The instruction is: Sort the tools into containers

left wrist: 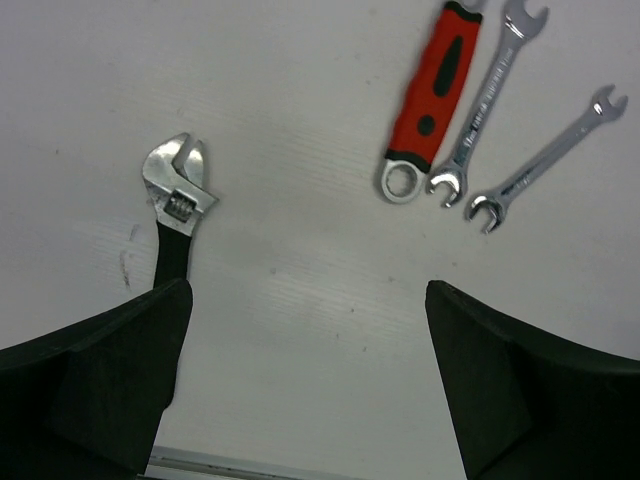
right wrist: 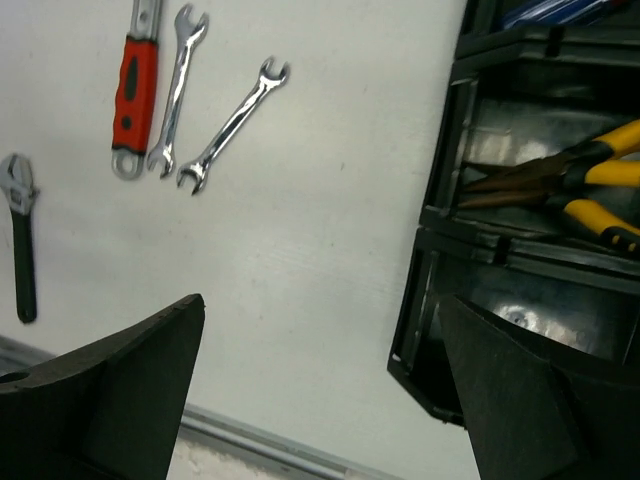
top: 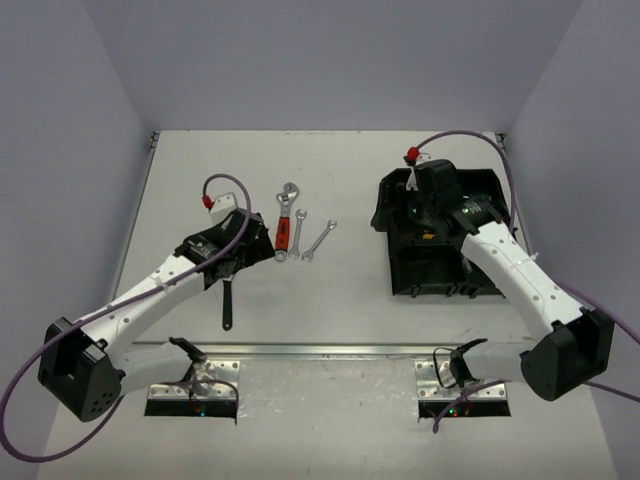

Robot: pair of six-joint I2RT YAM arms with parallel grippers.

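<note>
The black organiser tray (top: 393,262) stands at the right. My right gripper (top: 418,212) hovers over its left part, open and empty. The right wrist view (right wrist: 320,300) shows the tray's left wall (right wrist: 438,215) and yellow-handled pliers (right wrist: 585,178) in one compartment. On the table lie a red-handled wrench (top: 284,227), two silver wrenches (top: 298,235) (top: 320,240) and a black-handled adjustable wrench (top: 227,301). My left gripper (top: 250,243) is open and empty above the adjustable wrench's head. In the left wrist view (left wrist: 305,290) that wrench (left wrist: 180,195) lies beside the left finger (left wrist: 110,370).
A blue-handled tool (right wrist: 560,10) shows in the tray's far compartment. A metal rail (top: 320,350) runs along the near table edge. White walls close the table on three sides. The red-handled wrench (left wrist: 430,95) and silver wrenches (left wrist: 487,100) (left wrist: 548,160) lie beyond my left gripper.
</note>
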